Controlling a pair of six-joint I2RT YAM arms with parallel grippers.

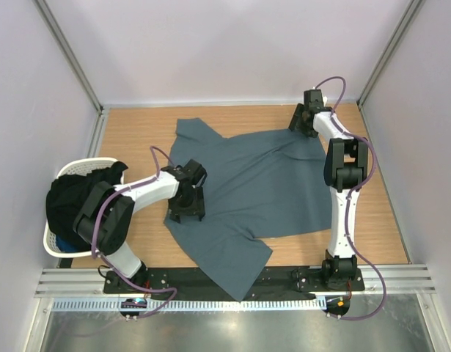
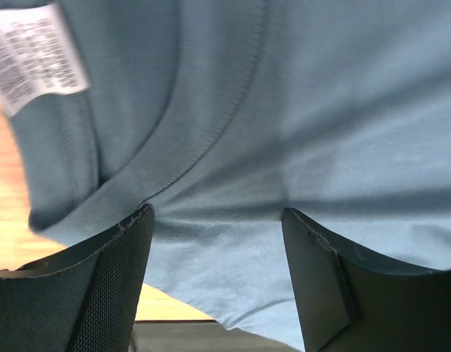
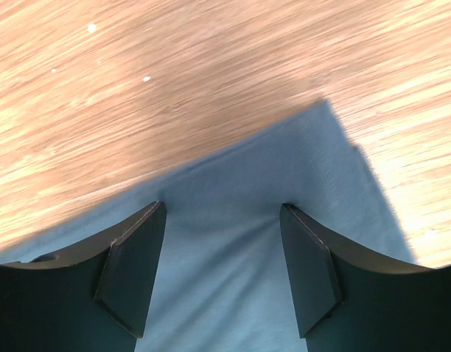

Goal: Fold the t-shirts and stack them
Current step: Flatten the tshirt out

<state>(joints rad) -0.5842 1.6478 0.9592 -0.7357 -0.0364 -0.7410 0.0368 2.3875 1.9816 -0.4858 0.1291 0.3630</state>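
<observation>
white neck label (image 2: 36, 55) on t-shirt (image 2: 298, 125), print blurred

Built of white links (image 1: 148, 189) and black joints (image 1: 342, 165), strung with purple cables (image 1: 335, 77), tipped with black left tool (image 2: 218, 220) and right tool (image 3: 221, 213), seemingly mesh-faced.

Bright even light, soft shadows, wrist views motion-blurred

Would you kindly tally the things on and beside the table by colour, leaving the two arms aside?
Slate blue-grey: 1, the t-shirt spread on the table
White: 1, the laundry basket
Black: 1, the heap of cloth in that basket; how many garments it holds cannot be told
Total: 3
</observation>
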